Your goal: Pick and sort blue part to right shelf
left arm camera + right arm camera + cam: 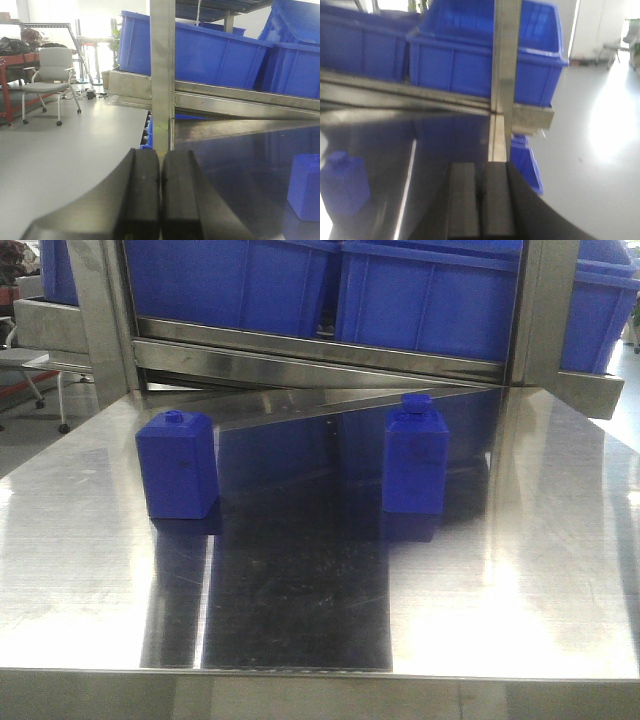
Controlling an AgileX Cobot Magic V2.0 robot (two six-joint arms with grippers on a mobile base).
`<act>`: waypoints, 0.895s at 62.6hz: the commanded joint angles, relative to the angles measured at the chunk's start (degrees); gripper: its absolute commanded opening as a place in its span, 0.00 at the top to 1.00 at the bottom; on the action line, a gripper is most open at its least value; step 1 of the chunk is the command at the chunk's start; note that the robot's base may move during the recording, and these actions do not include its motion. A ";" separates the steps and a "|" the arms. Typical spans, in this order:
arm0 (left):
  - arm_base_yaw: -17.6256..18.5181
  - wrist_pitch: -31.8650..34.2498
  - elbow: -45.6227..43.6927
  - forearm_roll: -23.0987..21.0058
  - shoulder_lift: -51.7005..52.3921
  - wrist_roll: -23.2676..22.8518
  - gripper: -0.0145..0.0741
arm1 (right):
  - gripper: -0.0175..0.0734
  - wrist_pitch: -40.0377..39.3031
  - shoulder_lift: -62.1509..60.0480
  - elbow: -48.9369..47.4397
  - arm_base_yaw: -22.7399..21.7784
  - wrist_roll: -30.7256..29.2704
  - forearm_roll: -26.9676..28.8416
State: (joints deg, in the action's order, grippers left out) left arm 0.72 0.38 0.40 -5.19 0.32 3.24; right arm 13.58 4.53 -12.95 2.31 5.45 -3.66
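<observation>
Left gripper [160, 162] and right gripper [483, 172]: jaws pressed together. Spread your right pair before straddling the blue capped plastic block [415, 455], centre-right.

Workshop: steel shelving [320, 365], blue bins [430, 300] (office chair [52, 70] nearby).

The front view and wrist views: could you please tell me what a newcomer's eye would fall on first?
On the shiny steel table, the left blue part and the right blue part stand upright and apart. Behind them, big blue bins sit on the shelf. Each wrist view shows black fingers closed on nothing: the left fingers and the right fingers.
</observation>
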 commanded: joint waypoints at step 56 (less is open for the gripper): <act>0.02 4.56 1.33 0.02 1.22 -0.58 0.70 | 0.15 11.10 52.28 -26.18 12.98 20.12 -1.94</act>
State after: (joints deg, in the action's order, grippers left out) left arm 0.72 0.38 0.40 -5.19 0.32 3.24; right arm 24.21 54.60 -34.91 13.95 18.70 -4.07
